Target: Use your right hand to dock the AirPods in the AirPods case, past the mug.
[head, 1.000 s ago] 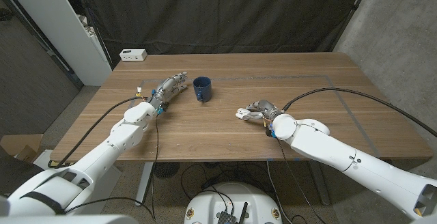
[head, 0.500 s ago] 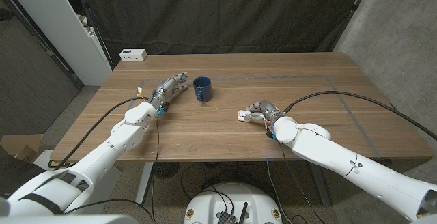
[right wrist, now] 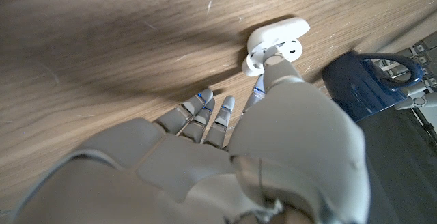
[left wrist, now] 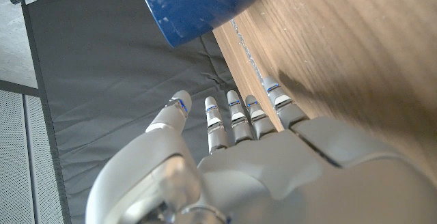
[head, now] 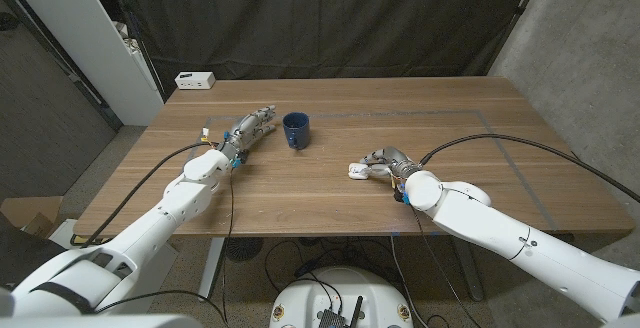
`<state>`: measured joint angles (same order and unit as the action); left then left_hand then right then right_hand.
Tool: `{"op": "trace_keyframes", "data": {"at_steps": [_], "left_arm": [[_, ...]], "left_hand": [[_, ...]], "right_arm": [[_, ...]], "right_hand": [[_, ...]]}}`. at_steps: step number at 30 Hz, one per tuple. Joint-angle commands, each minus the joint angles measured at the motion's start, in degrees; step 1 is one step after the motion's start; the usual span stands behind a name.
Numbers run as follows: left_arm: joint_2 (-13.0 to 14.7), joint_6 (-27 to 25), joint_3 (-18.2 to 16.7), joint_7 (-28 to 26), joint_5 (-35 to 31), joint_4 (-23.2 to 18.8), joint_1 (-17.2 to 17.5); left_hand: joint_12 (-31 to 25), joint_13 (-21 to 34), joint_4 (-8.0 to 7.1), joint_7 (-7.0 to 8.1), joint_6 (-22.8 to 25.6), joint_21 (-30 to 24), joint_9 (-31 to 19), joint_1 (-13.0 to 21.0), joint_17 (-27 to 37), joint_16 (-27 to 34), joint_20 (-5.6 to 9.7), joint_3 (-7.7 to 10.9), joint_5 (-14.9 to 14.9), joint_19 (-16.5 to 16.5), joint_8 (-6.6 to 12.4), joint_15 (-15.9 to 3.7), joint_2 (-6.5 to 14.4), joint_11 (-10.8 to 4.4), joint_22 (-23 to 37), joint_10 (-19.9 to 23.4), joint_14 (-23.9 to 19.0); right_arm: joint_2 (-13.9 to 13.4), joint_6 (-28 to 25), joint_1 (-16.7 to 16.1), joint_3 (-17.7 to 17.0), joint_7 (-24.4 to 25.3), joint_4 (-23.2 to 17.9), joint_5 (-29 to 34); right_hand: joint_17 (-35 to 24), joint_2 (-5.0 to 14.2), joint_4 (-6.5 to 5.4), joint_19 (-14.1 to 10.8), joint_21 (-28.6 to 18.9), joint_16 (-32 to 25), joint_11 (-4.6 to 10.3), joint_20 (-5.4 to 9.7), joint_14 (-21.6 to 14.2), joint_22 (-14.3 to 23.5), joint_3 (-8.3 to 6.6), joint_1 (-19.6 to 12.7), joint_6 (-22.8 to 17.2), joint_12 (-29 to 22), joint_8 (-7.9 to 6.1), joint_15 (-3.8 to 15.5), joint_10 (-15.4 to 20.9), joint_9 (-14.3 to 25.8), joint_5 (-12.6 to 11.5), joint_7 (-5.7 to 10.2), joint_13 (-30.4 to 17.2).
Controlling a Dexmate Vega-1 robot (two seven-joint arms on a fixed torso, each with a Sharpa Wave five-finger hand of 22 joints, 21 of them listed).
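Note:
The white AirPods case [head: 357,172] lies open on the wooden table, right of the blue mug [head: 295,130]. My right hand [head: 385,159] sits just right of the case, fingers pointing at it. In the right wrist view the thumb tip [right wrist: 276,63] and a fingertip meet on the open white case [right wrist: 280,30]; the other fingers stay stretched out. The mug [right wrist: 365,84] stands beyond it. My left hand [head: 250,126] waits with straight fingers just left of the mug [left wrist: 198,5], holding nothing.
A small white box [head: 195,80] sits at the table's back left corner. A white shelf unit [head: 90,38] stands beyond the left edge. A thin tape line [head: 500,133] crosses the right half of the table. A dark curtain hangs behind.
My right hand and the white case at its fingertips have crept slightly right and toward me, down onto the table. The left hand and the mug have stayed put.

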<state>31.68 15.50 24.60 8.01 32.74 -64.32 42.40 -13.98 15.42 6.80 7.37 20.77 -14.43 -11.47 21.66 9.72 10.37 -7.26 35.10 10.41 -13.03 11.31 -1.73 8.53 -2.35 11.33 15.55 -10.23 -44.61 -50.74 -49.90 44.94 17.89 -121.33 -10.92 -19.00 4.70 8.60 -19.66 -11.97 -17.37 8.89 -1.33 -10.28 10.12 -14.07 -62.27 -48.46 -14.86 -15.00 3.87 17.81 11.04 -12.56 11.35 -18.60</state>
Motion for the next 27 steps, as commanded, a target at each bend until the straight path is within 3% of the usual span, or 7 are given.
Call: {"op": "trace_keyframes", "data": {"at_steps": [1, 4, 11, 15, 16, 18, 27], "left_arm": [[-0.5, -0.1, 0.2, 0.0, -0.1, 1.0, -0.7], [-0.7, 0.2, 0.4, 0.6, -0.2, 1.8, -1.2], [-1.0, 0.5, 0.5, 1.0, -0.3, 2.7, -1.9], [-1.2, 0.8, 0.6, 1.3, -0.2, 3.0, -2.0], [-1.3, 1.1, 0.6, 1.5, -0.2, 3.2, -2.0], [-1.4, 1.3, 0.6, 1.6, -0.2, 3.2, -1.9], [-0.8, 0.2, 0.5, 0.2, -0.5, 1.5, -1.2]], "left_hand": [[-0.3, 0.2, 0.19, 0.34, 0.3, 0.2, -0.1, -0.3, 0.2, 0.1, -0.27, -0.18, 0.4, -0.1, 0.00, 0.03, -0.1, -0.03, 0.1, 0.0, 0.2], [-0.3, 0.2, 0.20, 0.29, 0.4, 0.2, -0.1, -0.3, 0.2, 0.1, -0.30, -0.18, 0.4, -0.1, 0.06, 0.06, -0.1, -0.01, 0.1, 0.0, 0.2], [-0.3, 0.2, 0.18, 0.26, 0.3, 0.2, -0.1, -0.3, 0.2, 0.1, -0.26, -0.19, 0.4, -0.2, 0.00, 0.11, -0.1, -0.02, 0.1, 0.0, 0.2], [-0.3, 0.2, 0.16, 0.20, 0.3, 0.2, -0.1, -0.4, 0.2, 0.1, -0.24, -0.19, 0.4, -0.1, 0.02, 0.11, -0.1, 0.04, 0.1, 0.0, 0.2], [-0.3, 0.2, 0.16, 0.22, 0.3, 0.2, -0.1, -0.4, 0.2, 0.1, -0.27, -0.19, 0.4, -0.1, 0.02, 0.12, -0.1, 0.03, 0.1, 0.1, 0.2], [-0.3, 0.2, 0.16, 0.13, 0.4, 0.2, -0.1, -0.4, 0.2, 0.1, -0.25, -0.19, 0.4, -0.2, 0.05, 0.17, -0.1, 0.01, 0.1, 0.1, 0.2], [-0.3, 0.2, 0.12, 0.28, 0.4, 0.2, -0.1, -0.5, 0.2, 0.1, -0.25, -0.21, 0.4, -0.2, 0.05, 0.10, -0.1, 0.00, 0.1, 0.0, 0.2]], "right_arm": [[-2.0, 3.5, 0.4, -1.0, -4.2, -0.3, -0.2], [-2.6, 4.0, 0.8, -1.5, -5.8, -0.6, -0.8], [-4.5, 4.9, 2.5, -1.7, -10.9, -1.1, -2.2], [-5.7, 3.7, 4.1, -1.3, -14.4, -1.5, -3.0], [-6.1, 3.0, 4.7, -0.8, -15.4, -1.6, -3.0], [-6.4, 2.4, 5.2, -0.5, -16.1, -1.8, -2.9], [-6.5, 1.4, 5.4, 0.5, -16.1, -2.1, -1.9]], "right_hand": [[-0.4, 0.62, -0.49, -0.7, 0.1, -0.2, -1.25, -0.39, -0.7, 0.2, 0.36, 0.5, 3.6, 0.5, 2.29, 4.48, -1.0, 0.2, 0.6, 0.26, -0.1], [-0.6, 0.77, -0.93, -0.3, 0.3, 0.0, -1.74, -0.64, 0.3, 0.2, 0.88, 1.4, 6.9, 1.1, 3.84, 4.30, -2.3, 0.2, 0.8, -0.30, -0.1], [-0.8, 1.33, -1.30, 2.3, 1.0, 1.1, -2.24, -1.27, 3.6, 0.2, 1.43, 2.8, 13.3, 2.5, 5.26, 3.46, -6.0, 0.1, 1.0, 0.37, -0.2], [-0.7, 1.40, -0.85, 4.4, 1.3, 2.6, -2.41, -2.15, 6.6, 0.1, 0.95, 2.9, 17.3, 3.3, 5.37, 2.54, -9.1, -0.1, 1.2, 0.63, -0.3], [-0.5, 0.68, -0.60, 4.9, 1.2, 3.2, -2.99, -2.38, 7.8, 0.1, 1.05, 3.1, 18.8, 3.5, 5.30, 2.14, -10.4, -0.1, 1.3, 0.65, -0.3], [-0.4, -0.28, -0.24, 5.7, 1.2, 3.9, -2.76, -2.62, 9.0, 0.1, 1.17, 3.3, 20.3, 3.7, 5.23, 1.55, -11.9, -0.2, 1.4, 0.71, -0.3], [0.0, -2.20, 0.41, 6.1, 1.1, 4.4, -3.20, -2.75, 9.7, 0.1, 1.53, 3.2, 20.8, 3.6, 4.76, 1.21, -12.8, -0.2, 1.2, 1.02, -0.3]]}}
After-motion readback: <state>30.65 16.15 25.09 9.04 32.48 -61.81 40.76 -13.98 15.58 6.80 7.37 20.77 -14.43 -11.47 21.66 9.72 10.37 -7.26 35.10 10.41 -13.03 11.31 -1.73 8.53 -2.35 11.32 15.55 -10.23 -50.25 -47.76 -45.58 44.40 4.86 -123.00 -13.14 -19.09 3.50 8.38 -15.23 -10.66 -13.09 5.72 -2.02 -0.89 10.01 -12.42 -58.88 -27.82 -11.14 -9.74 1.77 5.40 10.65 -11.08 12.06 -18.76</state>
